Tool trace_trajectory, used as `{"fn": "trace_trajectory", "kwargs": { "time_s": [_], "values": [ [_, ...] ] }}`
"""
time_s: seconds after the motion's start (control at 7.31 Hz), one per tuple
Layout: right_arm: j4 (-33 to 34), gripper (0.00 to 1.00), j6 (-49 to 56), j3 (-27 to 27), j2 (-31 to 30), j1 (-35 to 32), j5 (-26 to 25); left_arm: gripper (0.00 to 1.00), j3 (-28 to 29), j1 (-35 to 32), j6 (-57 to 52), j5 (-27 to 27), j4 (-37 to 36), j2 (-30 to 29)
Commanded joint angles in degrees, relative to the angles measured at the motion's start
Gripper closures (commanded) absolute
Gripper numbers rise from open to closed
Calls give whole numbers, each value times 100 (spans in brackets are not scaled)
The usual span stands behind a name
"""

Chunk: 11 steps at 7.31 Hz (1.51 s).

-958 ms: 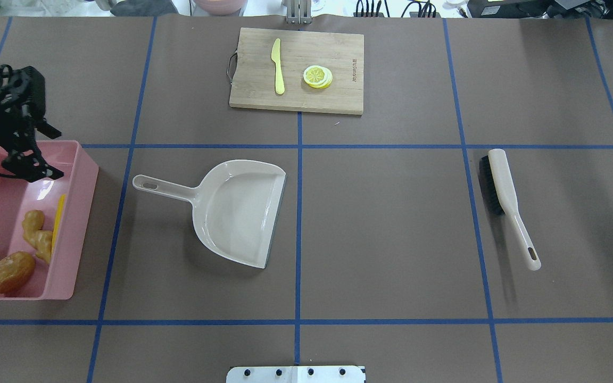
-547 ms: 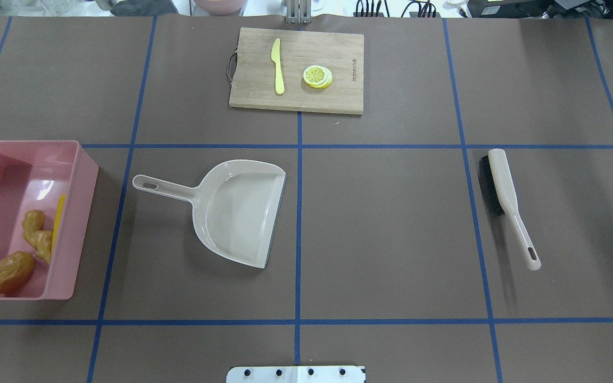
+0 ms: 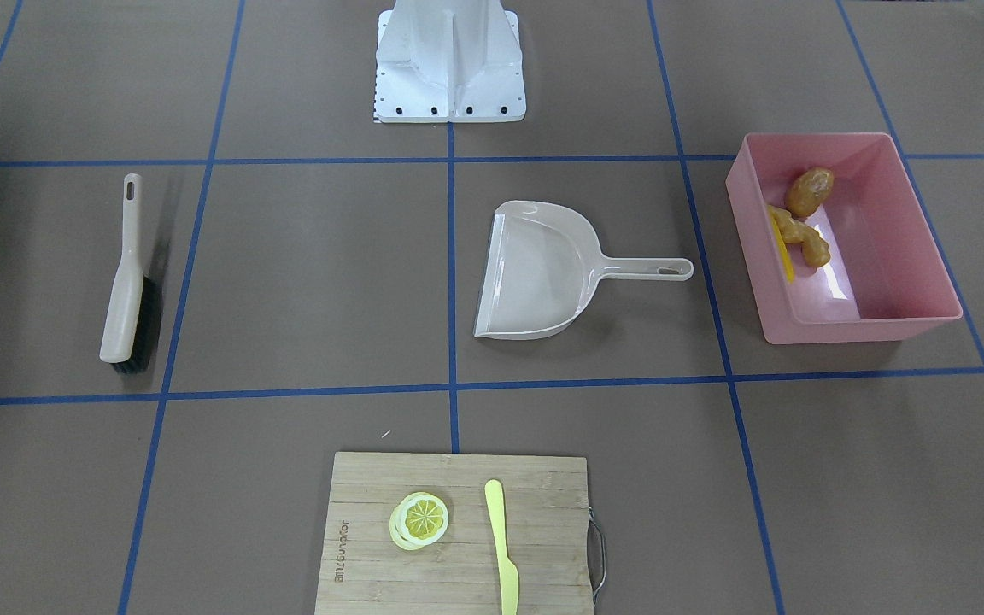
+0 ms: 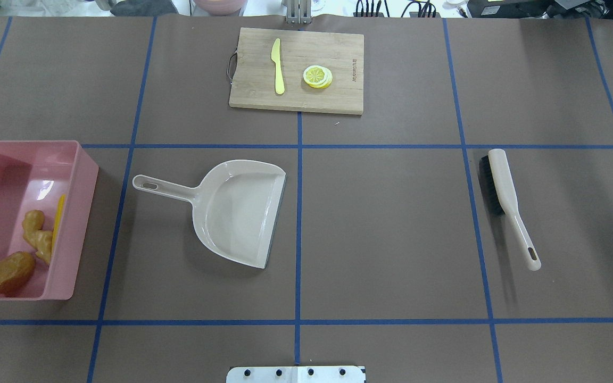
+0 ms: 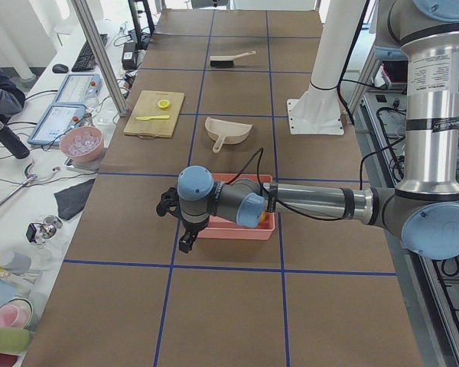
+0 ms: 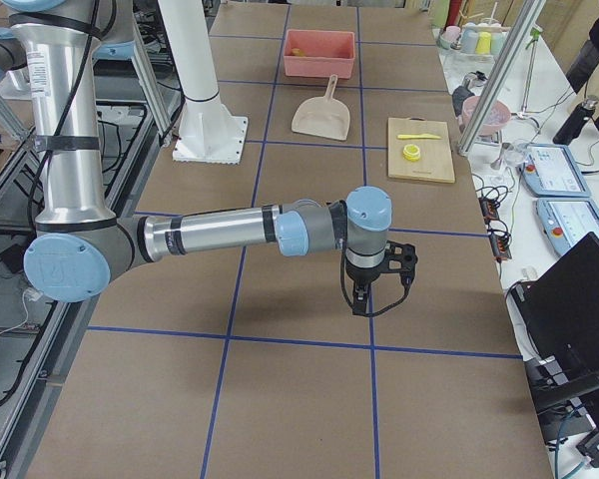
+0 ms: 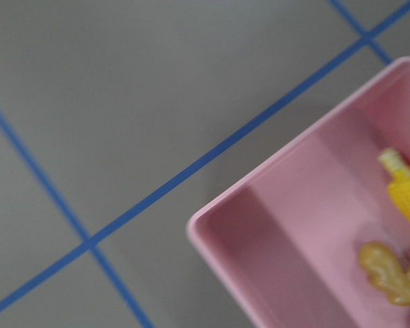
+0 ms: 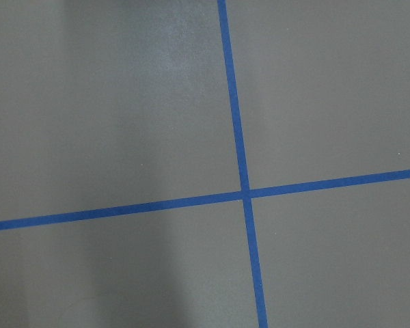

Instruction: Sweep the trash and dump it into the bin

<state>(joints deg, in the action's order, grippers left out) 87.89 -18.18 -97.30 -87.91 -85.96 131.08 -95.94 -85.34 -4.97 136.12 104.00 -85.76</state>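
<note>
The pink bin (image 4: 86, 213) stands at the table's left edge. In it lie the brown potato-like piece (image 4: 8, 272), the tan ginger-like root (image 4: 38, 234) and the yellow corn cob (image 4: 59, 213), which leans along the right wall. The left wrist view shows a corner of the bin (image 7: 260, 225) with the corn (image 7: 406, 195) and the root (image 7: 393, 273). My left gripper (image 5: 187, 243) hangs just outside the bin's outer end. My right gripper (image 6: 359, 304) hangs over bare table far to the right. I cannot tell whether either is open or shut.
The beige dustpan (image 4: 237, 213) lies empty mid-table, its handle toward the bin. The brush (image 4: 503, 186) lies at the right. A wooden cutting board (image 4: 338, 98) at the far edge holds a pale yellow knife (image 4: 277, 66) and lemon slices (image 4: 317, 76).
My left gripper, above the bin's far end a second ago, has left the overhead view to the left. The bin, trash, dustpan and brush have not moved.
</note>
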Motion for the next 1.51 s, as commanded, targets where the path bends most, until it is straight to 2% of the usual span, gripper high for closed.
{"fn": "trace_trajectory", "kwargs": {
  "time_s": [0.0,0.41,0.68,1.37],
  "values": [
    [0,0,-1,0,-7,0,-3,1,23,-280,259,-7,15,112],
    [0,0,-1,0,-7,0,23,1,128,-430,251,-15,58,411],
    [0,0,8,-8,-7,0,23,1,111,-754,251,-33,50,420],
    [0,0,8,9,-16,0,119,1,189,-879,251,-33,6,464]
  ]
}}
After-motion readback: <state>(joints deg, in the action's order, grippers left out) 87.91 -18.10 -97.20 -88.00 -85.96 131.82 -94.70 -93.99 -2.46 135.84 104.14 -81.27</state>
